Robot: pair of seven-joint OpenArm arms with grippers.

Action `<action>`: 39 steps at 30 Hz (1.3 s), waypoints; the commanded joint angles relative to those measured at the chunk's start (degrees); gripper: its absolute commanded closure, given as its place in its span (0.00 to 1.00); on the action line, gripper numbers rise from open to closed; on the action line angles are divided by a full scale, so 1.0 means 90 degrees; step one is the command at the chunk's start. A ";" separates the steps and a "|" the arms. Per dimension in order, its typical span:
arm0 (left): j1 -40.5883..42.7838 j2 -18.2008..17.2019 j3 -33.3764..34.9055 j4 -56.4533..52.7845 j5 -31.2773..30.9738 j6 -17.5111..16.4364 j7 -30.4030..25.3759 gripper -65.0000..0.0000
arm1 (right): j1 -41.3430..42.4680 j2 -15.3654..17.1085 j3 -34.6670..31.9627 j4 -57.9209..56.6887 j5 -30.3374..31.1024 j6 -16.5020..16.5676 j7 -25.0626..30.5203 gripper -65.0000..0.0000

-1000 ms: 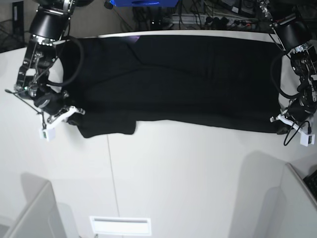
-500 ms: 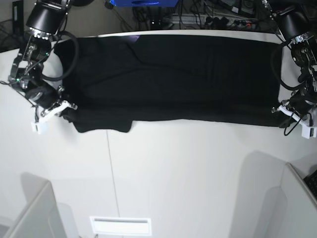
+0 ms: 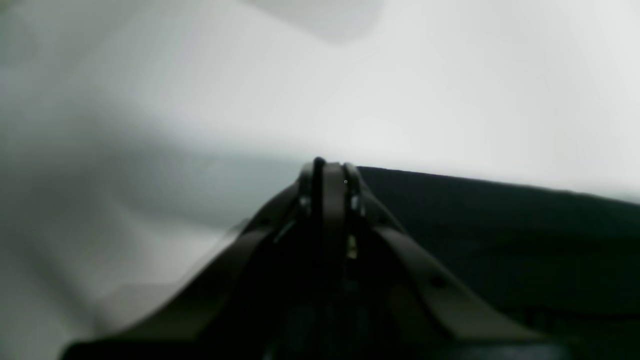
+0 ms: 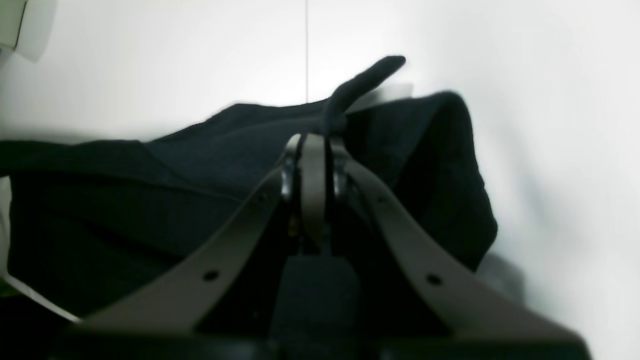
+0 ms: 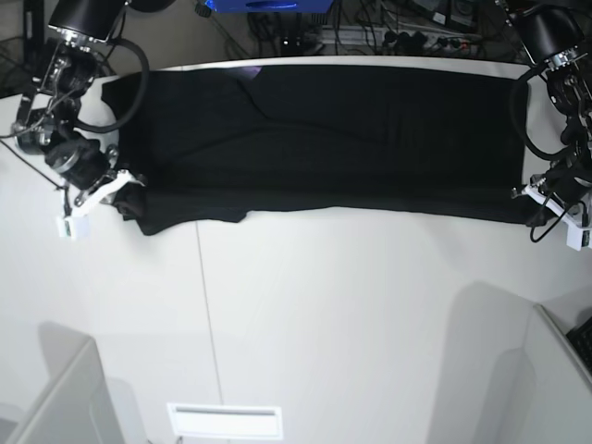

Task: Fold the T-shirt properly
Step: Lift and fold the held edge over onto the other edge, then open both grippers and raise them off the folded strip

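Note:
The black T-shirt (image 5: 324, 139) lies spread wide across the back of the white table (image 5: 351, 314), plain side up; only a small bit of purple print shows at the back edge. My right gripper (image 5: 125, 197), at the left of the base view, is shut on the shirt's near left corner. In the right wrist view the jaws (image 4: 312, 142) pinch a tuft of black cloth (image 4: 360, 85). My left gripper (image 5: 539, 205), at the right of the base view, is shut on the shirt's near right corner. In the left wrist view its closed tips (image 3: 327, 170) meet the cloth edge (image 3: 500, 225).
A thin seam (image 5: 205, 305) runs front to back on the table. A white slotted plate (image 5: 224, 421) sits at the front edge. Grey panels stand at the front left (image 5: 55, 398) and front right (image 5: 555, 388). Cables and a blue object (image 5: 268, 7) lie behind the table.
Both grippers have moved toward the back of the table. They have drawn the shirt's near edge back with them and raised it higher.

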 commanded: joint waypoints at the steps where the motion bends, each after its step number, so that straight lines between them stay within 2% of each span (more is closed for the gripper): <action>1: -0.0047 -0.0138 -0.0058 0.0152 -0.0067 -0.0013 -0.0117 1.00 | -0.0038 0.0078 0.0148 0.0216 0.0117 0.0039 0.0112 1.00; 8: 0.0295 -0.0158 -0.0058 0.0347 -0.0067 -0.0013 -0.0107 1.00 | -0.0536 0.0020 0.0764 0.0333 0.1074 0.0029 0.0102 1.00; 12: 0.0461 -0.0138 -0.0058 0.0572 -0.0067 -0.0013 -0.0107 1.00 | -0.0702 -0.0009 0.0793 0.0343 0.1074 0.0029 -0.0103 1.00; 22: 0.1086 -0.0167 -0.0077 0.0972 -0.0067 -0.0013 -0.0107 1.00 | -0.1249 -0.0009 0.0793 0.0910 0.1084 0.0019 -0.0113 1.00; 26: 0.1408 -0.0167 -0.0322 0.1139 -0.0067 -0.0013 -0.0107 1.00 | -0.1581 -0.0019 0.0803 0.1173 0.1084 0.0019 -0.0113 1.00; 39: 0.1955 -0.0128 -0.0322 0.1119 -0.0048 -0.0013 -0.0107 1.00 | -0.2041 -0.0029 0.0774 0.1144 0.1064 0.0019 -0.0113 1.00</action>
